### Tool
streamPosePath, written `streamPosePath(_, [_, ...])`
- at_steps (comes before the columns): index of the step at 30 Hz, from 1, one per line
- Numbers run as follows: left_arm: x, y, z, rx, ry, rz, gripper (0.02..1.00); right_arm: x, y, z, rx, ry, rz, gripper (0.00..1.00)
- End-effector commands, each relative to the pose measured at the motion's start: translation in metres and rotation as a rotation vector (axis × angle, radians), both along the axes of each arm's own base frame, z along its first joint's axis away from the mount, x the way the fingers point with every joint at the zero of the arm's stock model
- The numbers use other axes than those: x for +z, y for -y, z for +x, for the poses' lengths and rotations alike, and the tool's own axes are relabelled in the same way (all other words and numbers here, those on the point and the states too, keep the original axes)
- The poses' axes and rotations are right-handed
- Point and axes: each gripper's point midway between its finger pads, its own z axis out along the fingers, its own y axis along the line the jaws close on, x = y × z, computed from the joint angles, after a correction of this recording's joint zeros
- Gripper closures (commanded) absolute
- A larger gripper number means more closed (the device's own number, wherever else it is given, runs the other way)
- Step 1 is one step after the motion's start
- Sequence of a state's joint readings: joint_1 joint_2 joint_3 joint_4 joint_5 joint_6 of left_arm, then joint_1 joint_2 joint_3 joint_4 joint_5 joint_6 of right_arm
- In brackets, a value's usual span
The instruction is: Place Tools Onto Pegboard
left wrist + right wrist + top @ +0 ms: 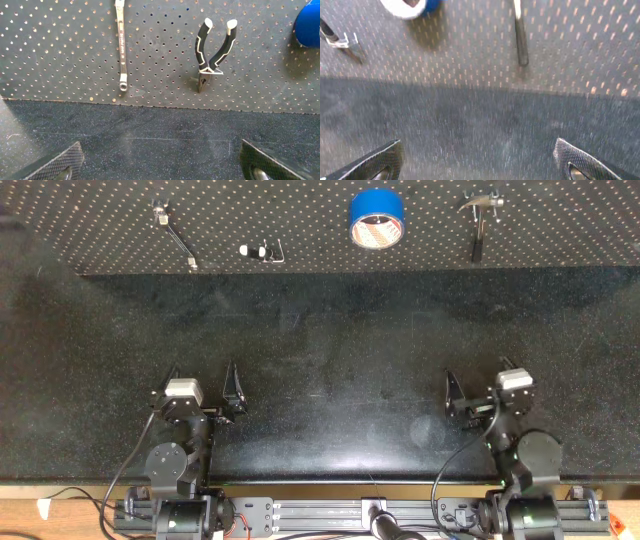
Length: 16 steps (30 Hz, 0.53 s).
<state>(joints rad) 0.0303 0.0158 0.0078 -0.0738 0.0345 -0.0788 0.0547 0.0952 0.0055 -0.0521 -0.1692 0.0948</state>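
Several tools hang on the black pegboard (300,220) at the back of the table: a silver wrench (175,235), black-and-white pliers (262,251), a blue tape roll (377,218) and a hammer (480,222). My left gripper (202,388) rests low near the front edge, open and holding nothing. It faces the wrench (120,45) and pliers (214,50), with the tape roll (308,27) off to one side. My right gripper (482,388) sits likewise at the front right, open and with nothing between its fingers, facing the hammer handle (520,35) and the tape roll (410,6).
The dark tabletop (340,330) stretches bare between the grippers and the pegboard. Both arm bases and their cables stand along the front edge.
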Motion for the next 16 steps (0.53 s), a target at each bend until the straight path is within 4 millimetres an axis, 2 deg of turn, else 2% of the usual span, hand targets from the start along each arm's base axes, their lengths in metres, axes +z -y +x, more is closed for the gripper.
streamPosePath(1, [-0.0009, 0.0, -0.0003, -0.002, -0.001, 0.009, 0.023, 0.0213, -0.0015, -0.0039, 0.006, 0.093, 0.014, 0.025])
streamPosePath(16, [-0.0009, 0.0, -0.0003, -0.002, -0.001, 0.009, 0.023, 0.0192, -0.0014, -0.004, 0.006, 0.084, 0.014, 0.025])
